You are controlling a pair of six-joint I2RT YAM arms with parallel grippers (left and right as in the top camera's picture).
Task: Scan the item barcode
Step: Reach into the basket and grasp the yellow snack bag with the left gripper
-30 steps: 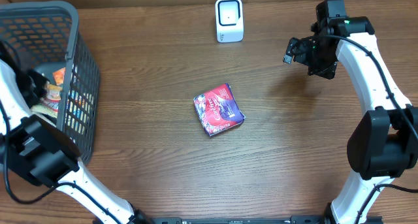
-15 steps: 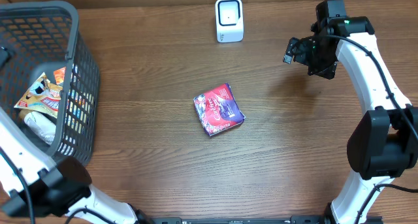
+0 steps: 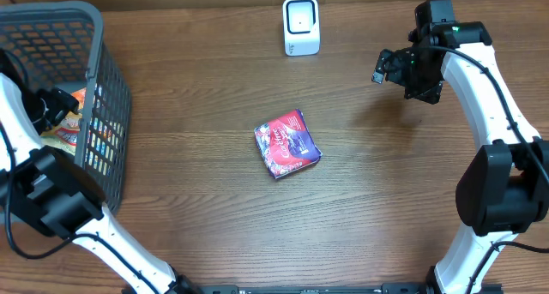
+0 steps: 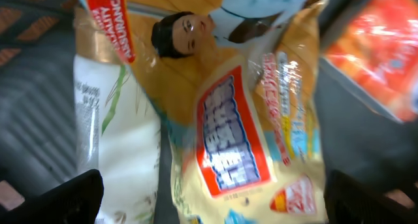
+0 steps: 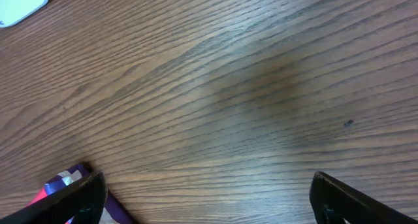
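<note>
A yellow snack bag (image 4: 228,139) with a red tag reading "ASSURANCE" lies in the grey basket (image 3: 103,114) at the left edge of the desk (image 3: 197,208), and the left hand (image 4: 212,201) hangs just over it, fingers spread wide, holding nothing. The red packet (image 3: 287,145) lies in the middle of the desk, its writing too small to read, well apart from the white scanner (image 3: 301,26). The right hand (image 5: 209,198) is spread wide over bare wood, holding nothing.
</note>
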